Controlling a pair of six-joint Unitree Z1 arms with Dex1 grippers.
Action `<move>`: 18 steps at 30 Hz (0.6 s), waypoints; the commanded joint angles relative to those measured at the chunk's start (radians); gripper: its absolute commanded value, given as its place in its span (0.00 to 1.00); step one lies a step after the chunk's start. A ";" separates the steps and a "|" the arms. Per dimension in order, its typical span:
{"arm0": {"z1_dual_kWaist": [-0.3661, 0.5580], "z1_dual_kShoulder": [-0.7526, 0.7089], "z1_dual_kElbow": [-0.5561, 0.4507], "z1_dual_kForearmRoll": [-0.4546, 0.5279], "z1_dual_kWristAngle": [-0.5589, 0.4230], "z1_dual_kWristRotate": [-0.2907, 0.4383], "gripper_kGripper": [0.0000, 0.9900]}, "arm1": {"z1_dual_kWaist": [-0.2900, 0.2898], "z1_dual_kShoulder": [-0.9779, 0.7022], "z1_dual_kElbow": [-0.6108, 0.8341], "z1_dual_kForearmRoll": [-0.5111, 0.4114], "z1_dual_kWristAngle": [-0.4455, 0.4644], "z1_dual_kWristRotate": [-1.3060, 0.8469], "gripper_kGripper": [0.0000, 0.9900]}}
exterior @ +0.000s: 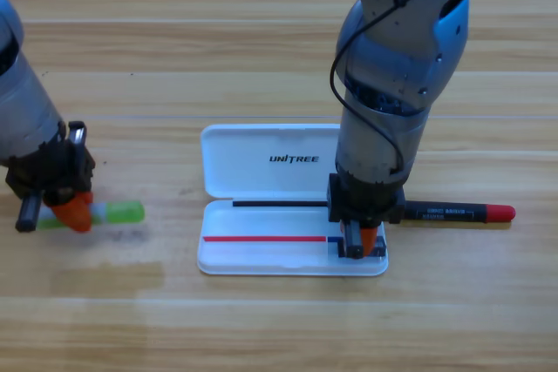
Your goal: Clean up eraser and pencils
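While left gripper [77, 212] meets green pencil [118, 212] — right gripper [357, 241] in case [261, 158]

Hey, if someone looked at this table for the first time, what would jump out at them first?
Probably the open white case mid-table, with the right gripper pointing down into its lower right corner. Just to the case's right lies the black pencil with a red end. At the far left, the left gripper sits over the green pencil.
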 commanded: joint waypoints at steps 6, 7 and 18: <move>0.000 0.002 -0.030 0.029 0.024 0.003 0.00 | 0.024 0.012 0.018 0.015 -0.010 0.046 0.81; -0.003 0.002 -0.034 0.033 0.025 0.002 0.00 | 0.024 0.000 0.016 0.015 -0.018 0.061 0.89; -0.093 0.007 -0.163 0.133 0.045 -0.040 0.00 | 0.009 -0.244 0.050 0.121 -0.012 0.049 0.94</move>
